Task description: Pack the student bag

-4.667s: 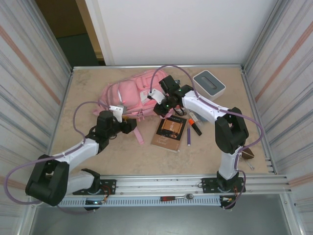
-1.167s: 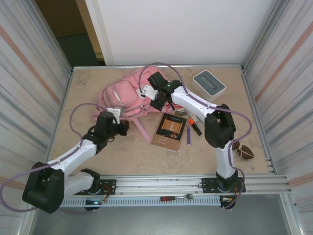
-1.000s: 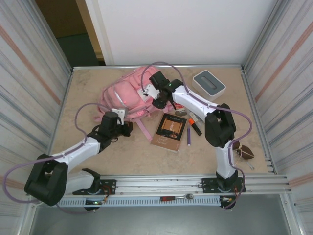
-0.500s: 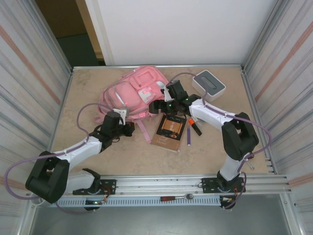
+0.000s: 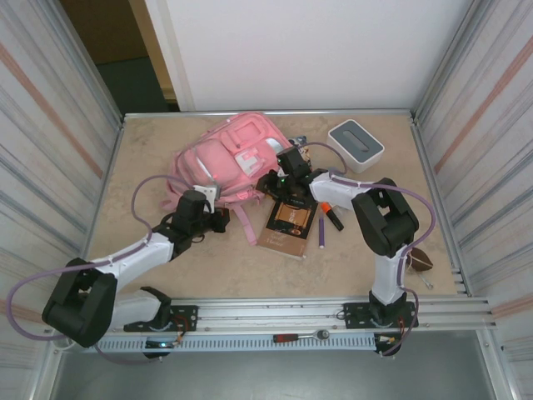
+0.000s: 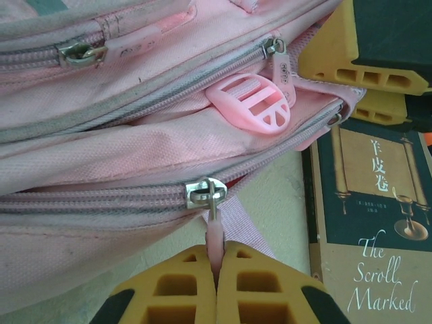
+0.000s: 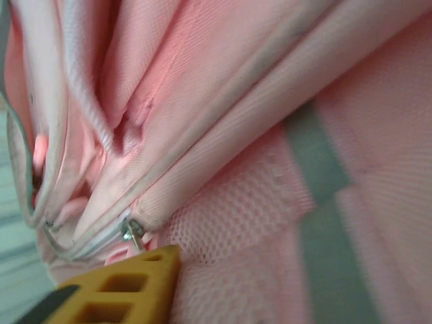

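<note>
The student bag (image 5: 229, 154) is a soft pink backpack lying at the back middle of the table. My left gripper (image 6: 215, 251) is shut on the pink pull tab of the zipper (image 6: 208, 192) on the bag's near edge. A second zipper and a pink buckle (image 6: 253, 111) sit just above it. My right gripper (image 5: 271, 184) is pressed against the bag's lower right edge, beside the book. One yellow finger (image 7: 118, 289) lies against pink mesh near a zipper slider (image 7: 132, 231). Its other finger is hidden, so its grip is unclear.
A dark book (image 5: 289, 225) lies right of the bag, with an orange marker (image 5: 331, 214) and a purple pen (image 5: 321, 227) beside it. A white-and-grey box (image 5: 356, 143) stands at the back right. A brown object (image 5: 421, 260) lies near the right wall. A ratchet (image 5: 300, 337) rests on the front rail.
My right gripper moved down at the bag's lower right edge by the book. The bag settled flatter. The left gripper closed on the pull tab.
</note>
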